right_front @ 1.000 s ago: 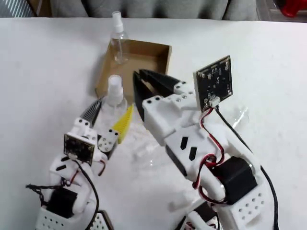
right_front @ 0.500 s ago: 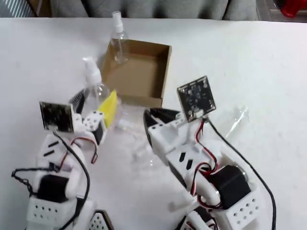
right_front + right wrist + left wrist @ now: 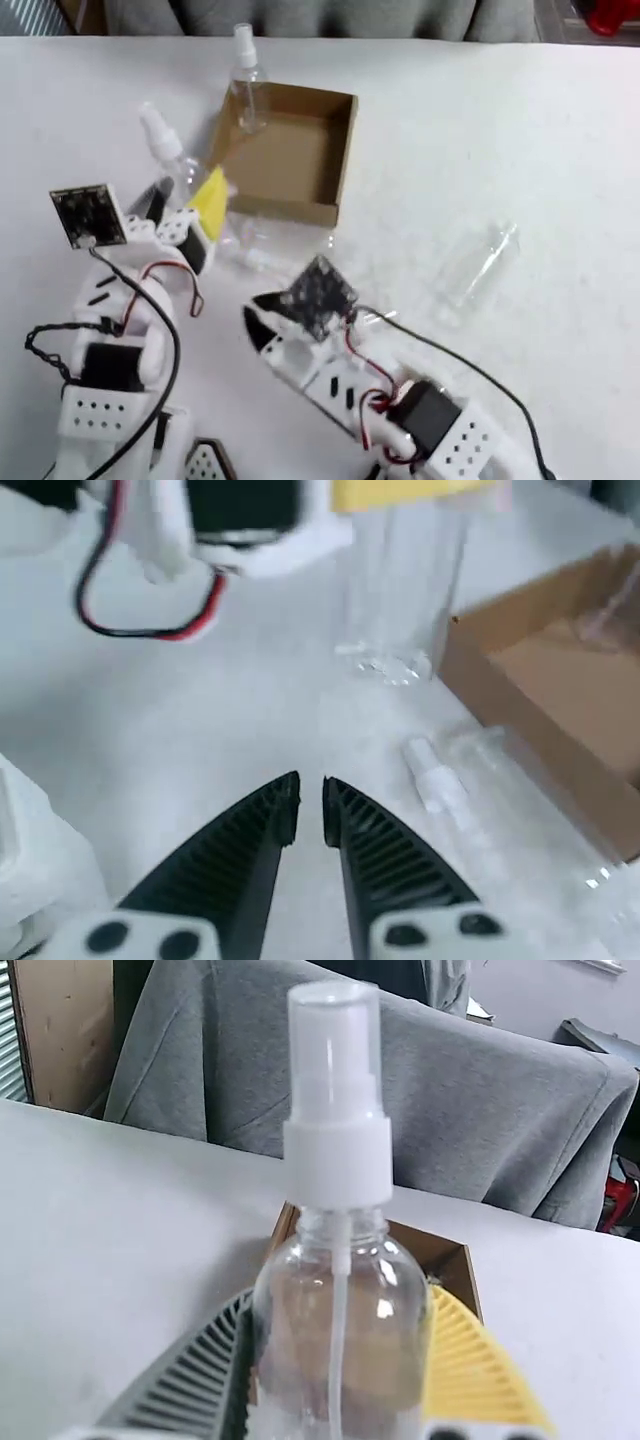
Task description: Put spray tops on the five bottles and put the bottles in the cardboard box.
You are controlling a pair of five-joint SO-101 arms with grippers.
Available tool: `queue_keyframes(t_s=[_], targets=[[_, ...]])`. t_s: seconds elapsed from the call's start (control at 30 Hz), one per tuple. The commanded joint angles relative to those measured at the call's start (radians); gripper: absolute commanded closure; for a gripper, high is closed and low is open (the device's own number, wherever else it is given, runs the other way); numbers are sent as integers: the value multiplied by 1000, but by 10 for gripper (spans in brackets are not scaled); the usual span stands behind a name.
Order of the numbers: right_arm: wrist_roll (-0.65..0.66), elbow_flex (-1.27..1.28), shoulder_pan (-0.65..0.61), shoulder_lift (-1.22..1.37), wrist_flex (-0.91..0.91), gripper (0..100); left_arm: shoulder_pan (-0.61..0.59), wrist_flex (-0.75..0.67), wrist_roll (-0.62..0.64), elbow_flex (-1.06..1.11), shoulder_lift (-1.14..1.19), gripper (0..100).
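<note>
Left gripper point(image 3: 188, 190): the grey and yellow fingers are clamped on the body of a clear spray bottle point(image 3: 178, 165), one on each side. A white spray top is fitted on this bottle. In the left wrist view the bottle point(image 3: 340, 1290) is seen upright between the fingers point(image 3: 200, 1370), with the cardboard box point(image 3: 450, 1260) behind it. In the high view the bottle is placed just beside the box's left wall, outside the box. Whether its base touches the table point(image 3: 500, 120) cannot be told.

Right gripper point(image 3: 310, 810): the black fingers are drawn almost together, a thin gap is left at the tips, and nothing is held. It is positioned low over the table, in front of the box point(image 3: 345, 150).

A second topped bottle point(image 3: 247, 95) is noted upright at the far left corner of the box. A third bottle point(image 3: 500, 790), with a loose white top beside it, is found lying on the table along the box's near wall. A fourth clear bottle point(image 3: 480, 262) is seen lying on the table, well apart from the box on the right arm's side.
</note>
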Motion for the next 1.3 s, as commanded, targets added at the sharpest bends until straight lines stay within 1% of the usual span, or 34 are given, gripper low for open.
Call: queue_keyframes(t_s=[0.0, 0.17, 0.27, 0.5, 0.6, 0.73, 0.83, 0.97, 1.13, 1.27], targets=[[20, 64, -70, -56, -188, 983, -5, -51, 11, -72, 38, 980], [20, 189, -76, -36, -456, 983, 2, -55, 11, -72, 50, 980], [20, 233, -74, 38, -599, 983, 4, -55, 11, -72, 50, 980], [14, 166, -74, 383, -894, 983, 74, -58, 3, -41, 45, 980], [12, 126, -71, 522, -995, 983, 74, -58, 3, -41, 45, 980], [11, 121, -19, 645, -1133, 983, 71, -57, 3, -40, 45, 980], [11, 120, 16, 688, -1182, 983, 70, -57, 2, -40, 45, 980], [11, 121, 51, 693, -1185, 983, 70, -57, 0, -38, 45, 980], [9, 118, 116, 704, -1185, 983, 79, -57, -104, -11, 45, 980], [9, 118, 139, 704, -1185, 983, 77, -57, -114, -11, 45, 980]])
